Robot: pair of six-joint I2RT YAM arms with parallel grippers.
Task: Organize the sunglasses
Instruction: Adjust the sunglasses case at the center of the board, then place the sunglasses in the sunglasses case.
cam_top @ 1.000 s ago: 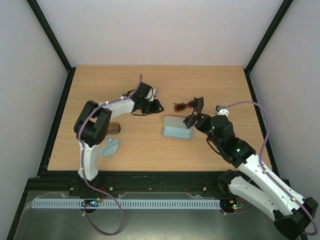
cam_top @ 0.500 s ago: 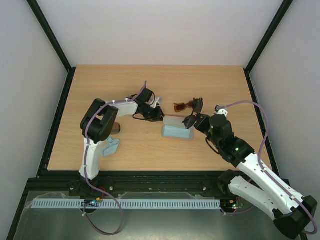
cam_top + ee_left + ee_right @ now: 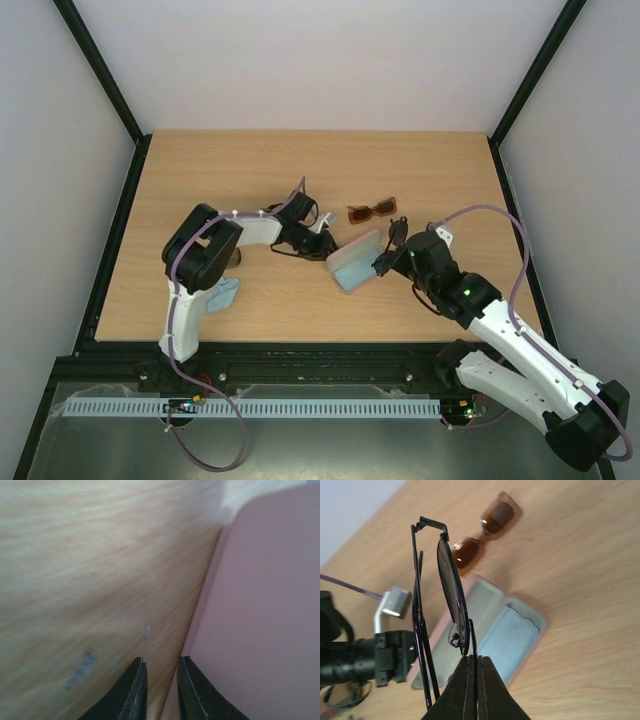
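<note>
Nearest the arm bases, on the left of the counter (image 3: 180, 190), a crumpled blue cloth (image 3: 222, 293) lies unattended. Just beyond it a brown oblong case (image 3: 234, 259) sits mostly hidden by the left arm. To the right, at similar depth, the right gripper (image 3: 476, 662) is closed on the thin wire frame of the black aviator (image 3: 450, 587). It pinches the frame beside one lens, so the pair hangs clear of the counter with its temples folded against the front. Judged purpose: to bring the pair over the case for stowing. Just beyond and below the aviator, the pink case (image 3: 260, 605) lies at mid-counter with its pale blue lining exposed and one half raised. The left gripper (image 3: 161, 661) meets that raised half at its left edge, jaws narrowed to a slit and resting against the rim without gripping it. Judged purpose: to hold the case open and steady while the other arm loads it. Farthest, the reddish-brown sunglasses (image 3: 372, 210) rest on the bare counter just beyond the case, touched by neither gripper and not yet dealt with
</note>
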